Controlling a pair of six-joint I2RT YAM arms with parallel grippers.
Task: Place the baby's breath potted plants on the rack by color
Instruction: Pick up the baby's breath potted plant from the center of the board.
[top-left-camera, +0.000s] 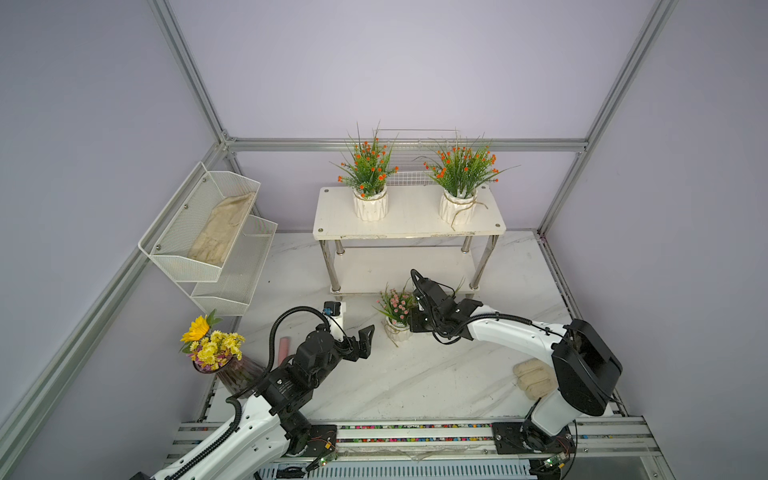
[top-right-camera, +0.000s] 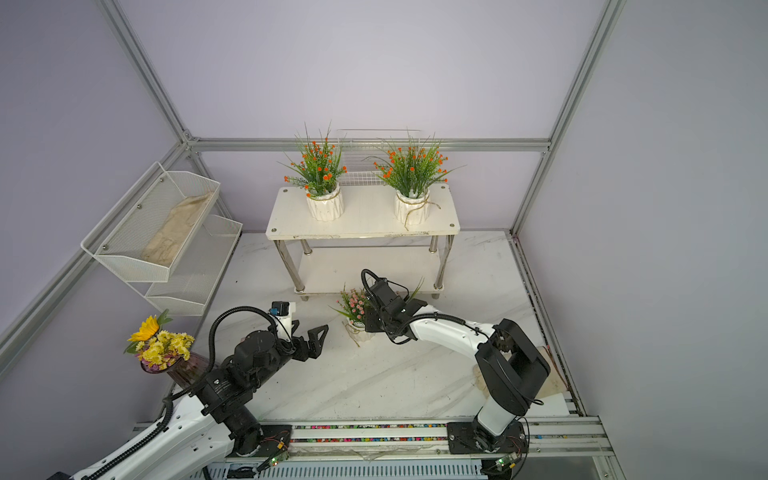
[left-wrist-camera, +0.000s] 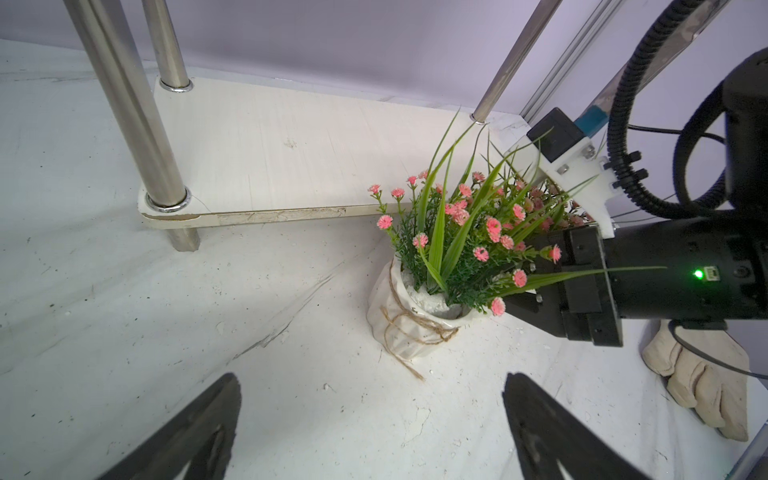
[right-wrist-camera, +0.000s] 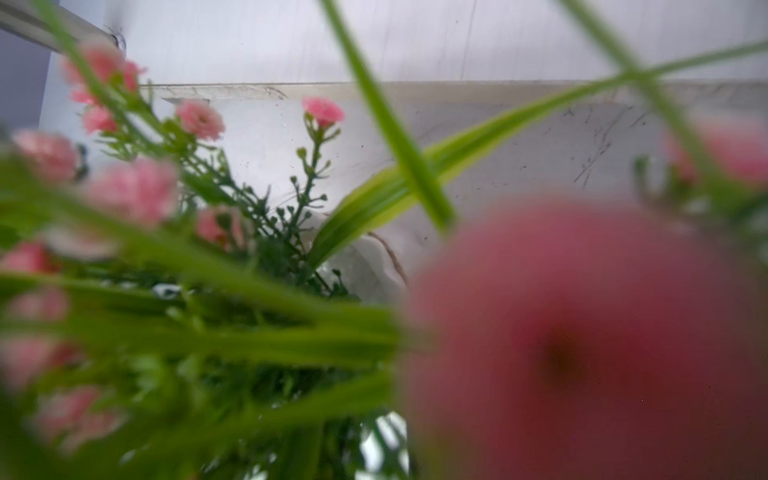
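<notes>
Nearest, the left gripper (top-left-camera: 365, 341) hangs over the table, jaws spread wide, holding nothing. We count one glove (top-left-camera: 534, 379) near right and one sunflower vase (top-left-camera: 216, 353) near left. Mid-table there is one pink plant (top-left-camera: 397, 306) in a white ribbed pot with a twine tie, on the table just in front of the lower shelf of the rack (top-left-camera: 409, 222). The right gripper (top-left-camera: 412, 323) is at the pot rim. Foliage hides its fingers, which are part open, so we cannot tell grip. The right wrist view is mostly blurred blooms. Farthest, on the top shelf, there are two more: left orange plant (top-left-camera: 369, 176) and right orange plant (top-left-camera: 463, 172), well apart.
</notes>
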